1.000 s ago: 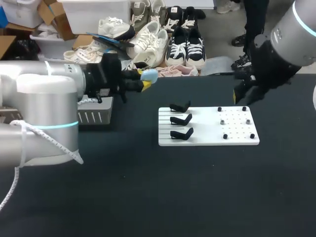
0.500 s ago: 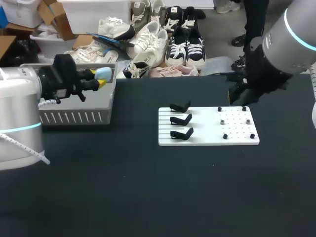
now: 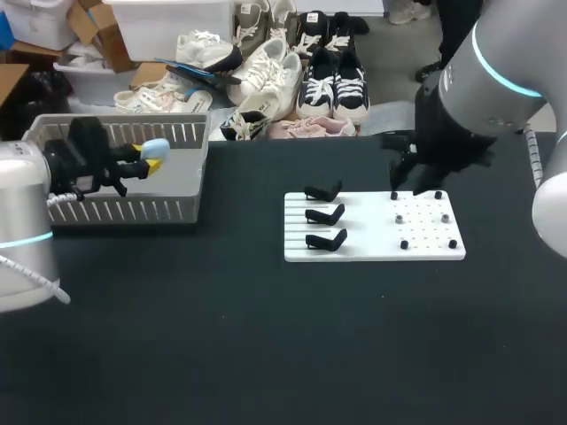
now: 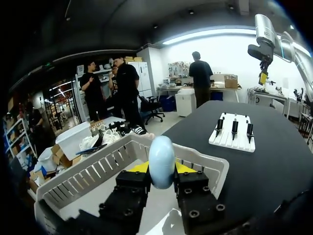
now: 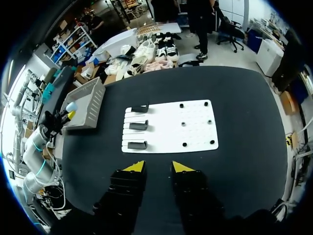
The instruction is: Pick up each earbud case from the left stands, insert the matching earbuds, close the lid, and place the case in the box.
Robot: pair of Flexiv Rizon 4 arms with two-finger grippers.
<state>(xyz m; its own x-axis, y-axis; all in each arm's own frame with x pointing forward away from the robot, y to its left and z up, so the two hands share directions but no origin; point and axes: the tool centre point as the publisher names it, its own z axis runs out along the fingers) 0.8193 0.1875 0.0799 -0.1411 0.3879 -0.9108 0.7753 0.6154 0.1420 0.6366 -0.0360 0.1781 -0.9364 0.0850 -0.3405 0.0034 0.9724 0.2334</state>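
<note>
A light blue earbud case (image 3: 158,145) with its lid closed is held sideways in my left gripper (image 3: 149,153), which is shut on it. The case hangs over the grey slatted box (image 3: 133,210) at the table's back left. In the left wrist view the case (image 4: 161,161) stands between the yellow tips, above the box's wall (image 4: 93,171). The three black stands (image 3: 324,215) on the white board (image 3: 372,251) are bare. My right gripper (image 3: 403,173) hovers over the board's far right side. In the right wrist view it (image 5: 155,167) is open and holds nothing, high above the board (image 5: 168,125).
Small dark pegs (image 3: 423,219) dot the right half of the white board. The black tabletop (image 3: 266,345) spreads in front of the board and the box. The box (image 5: 88,103) sits to the left of the board, near the table's far edge.
My left arm has swung left with the blue case, from beside the board to over the box. My right arm has shifted left toward the board's far edge.
</note>
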